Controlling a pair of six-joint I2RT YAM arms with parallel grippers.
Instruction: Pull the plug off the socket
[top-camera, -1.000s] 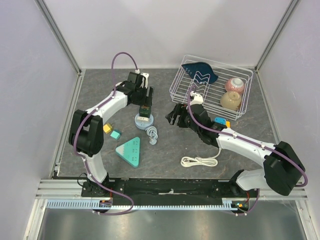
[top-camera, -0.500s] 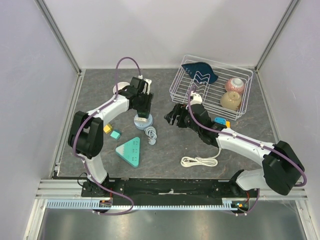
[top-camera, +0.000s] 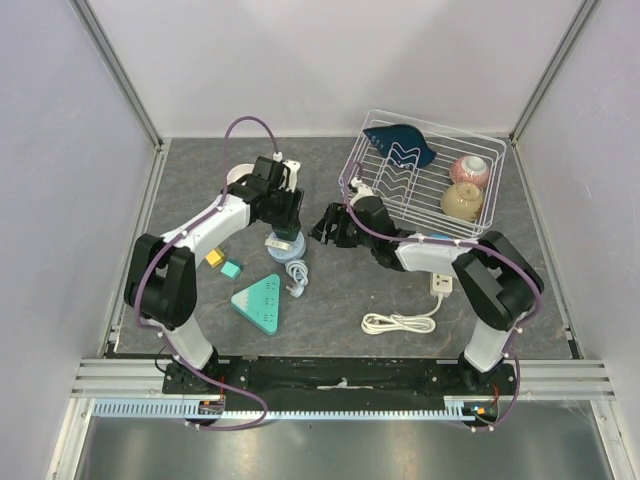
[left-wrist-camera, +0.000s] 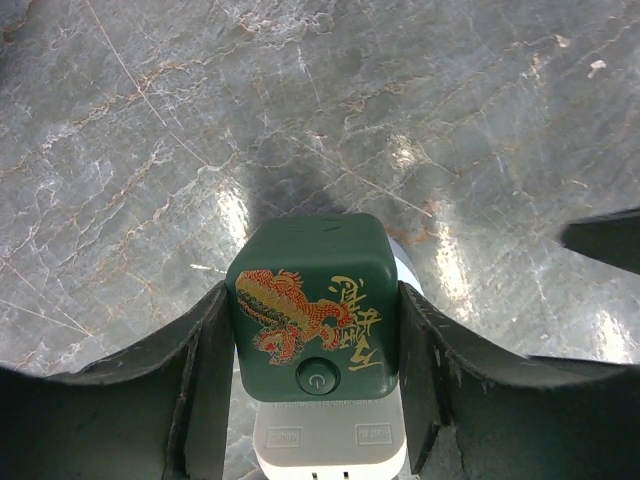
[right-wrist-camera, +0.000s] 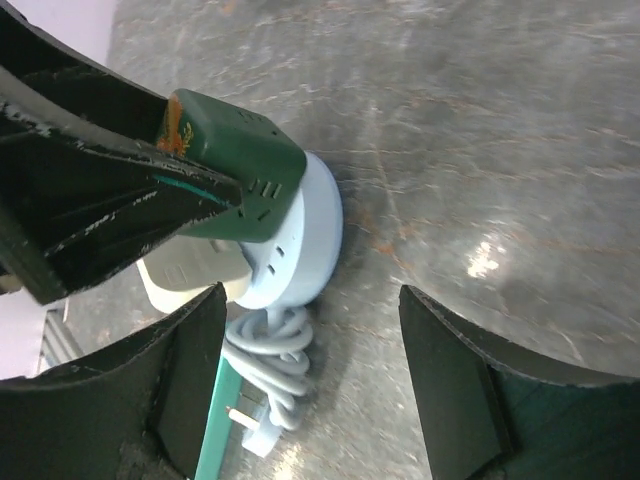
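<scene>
A green plug (left-wrist-camera: 312, 320) with a red and gold dragon print sits in a round pale blue socket (top-camera: 286, 244) on the grey table. A white plug (left-wrist-camera: 330, 440) sits in the same socket beside it. My left gripper (left-wrist-camera: 312, 372) is shut on the green plug, one finger against each side. It also shows in the top view (top-camera: 284, 216). My right gripper (top-camera: 328, 228) is open and empty just right of the socket. In the right wrist view the green plug (right-wrist-camera: 235, 165) and socket (right-wrist-camera: 300, 250) lie ahead of my right gripper (right-wrist-camera: 310, 375). The socket's coiled grey cable (right-wrist-camera: 265, 370) lies below it.
A teal triangular power strip (top-camera: 260, 301) lies in front of the socket. Small yellow (top-camera: 214, 258) and teal (top-camera: 231, 268) blocks lie to the left. A white wire rack (top-camera: 420, 175) with two bowls stands at the back right. A white extension cord (top-camera: 400, 322) lies front right.
My right arm has swung left, bringing its open gripper close to the socket. My left gripper has closed on the green plug. The socket's cable has shifted slightly.
</scene>
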